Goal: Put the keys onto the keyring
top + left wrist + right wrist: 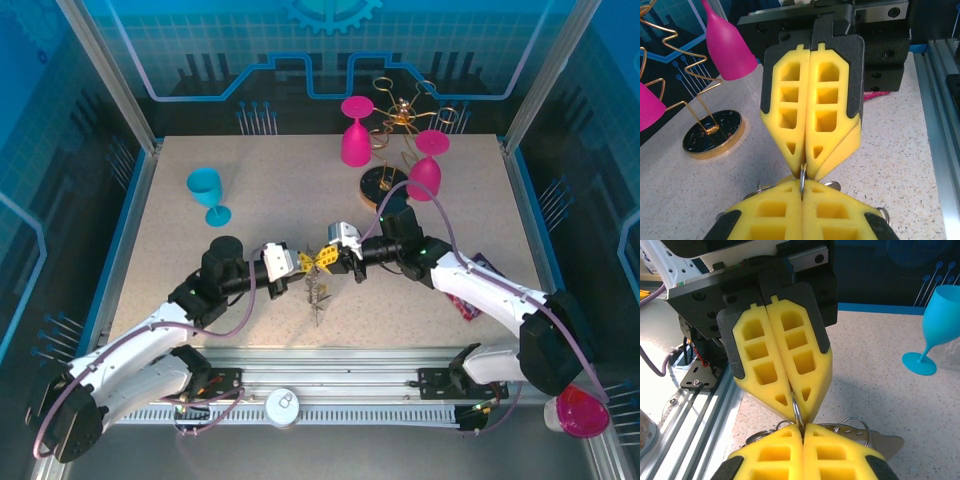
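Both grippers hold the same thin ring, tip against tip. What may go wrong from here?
1. The left gripper and right gripper have shut jaws on one thin ring; if they pull unevenly, it may bend or slip out.
2. The keys hang loose beneath; a slip could drop them.
3. The right arm has its elbow near the pink glass; a backward move might knock it.

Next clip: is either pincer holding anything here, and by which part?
Both are shut on one thin metal ring. The left pincer and the right pincer meet tip to tip, each pinching its wire edge.
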